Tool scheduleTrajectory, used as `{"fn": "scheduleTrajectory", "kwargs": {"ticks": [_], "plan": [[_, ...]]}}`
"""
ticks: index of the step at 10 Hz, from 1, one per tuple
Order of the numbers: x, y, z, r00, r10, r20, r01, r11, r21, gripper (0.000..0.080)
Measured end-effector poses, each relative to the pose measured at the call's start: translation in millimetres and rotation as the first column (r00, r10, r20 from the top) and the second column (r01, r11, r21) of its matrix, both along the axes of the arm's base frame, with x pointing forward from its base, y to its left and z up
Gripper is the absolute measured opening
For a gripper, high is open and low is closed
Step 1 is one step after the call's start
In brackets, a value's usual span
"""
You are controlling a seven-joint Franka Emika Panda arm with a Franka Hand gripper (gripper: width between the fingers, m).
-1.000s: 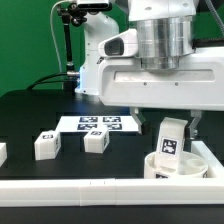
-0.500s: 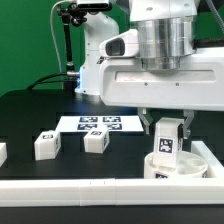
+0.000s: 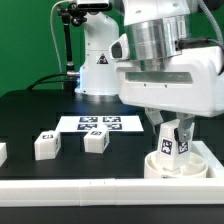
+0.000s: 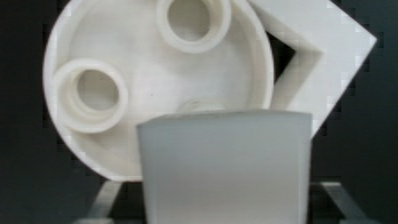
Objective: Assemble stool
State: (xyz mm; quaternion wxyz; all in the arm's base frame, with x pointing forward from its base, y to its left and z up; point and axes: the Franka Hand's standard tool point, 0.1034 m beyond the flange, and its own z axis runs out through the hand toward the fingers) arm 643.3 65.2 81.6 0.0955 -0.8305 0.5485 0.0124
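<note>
In the exterior view, my gripper (image 3: 171,140) is shut on a white leg block (image 3: 170,147) with a black-and-white tag, held tilted in the round seat disc (image 3: 157,168) at the exterior view's right. In the wrist view the leg block (image 4: 222,165) fills the foreground between my fingers (image 4: 118,196). Behind it is the seat disc (image 4: 134,120), showing two round sockets (image 4: 192,22). Where the block meets the disc is hidden.
Two loose leg blocks (image 3: 45,145) (image 3: 96,141) stand on the black table, with another at the left edge (image 3: 2,152). The marker board (image 3: 98,124) lies behind them. White border rails (image 3: 100,190) run along the front and right, beside the disc.
The jaws have shut on the leg block. The wrist has since turned, turning the block in the seat disc.
</note>
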Motion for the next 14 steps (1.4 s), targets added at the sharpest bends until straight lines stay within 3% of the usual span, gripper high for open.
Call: {"fn": "scheduleTrajectory", "kwargs": {"ticks": [1,7,9,14], "plan": [[0.1,0.6,-0.1,0.992,-0.121,-0.019,0.122,0.992,0.022,0.0340],[0.0,5.9,0.0,0.915,-0.394,-0.083,0.399,0.916,0.052,0.0340],[0.0,9.0,0.1,0.861,-0.496,-0.114,0.505,0.861,0.065,0.0340],[0.3,21.1,-2.4,0.635,-0.748,-0.194,0.770,0.632,0.087,0.0340]]}}
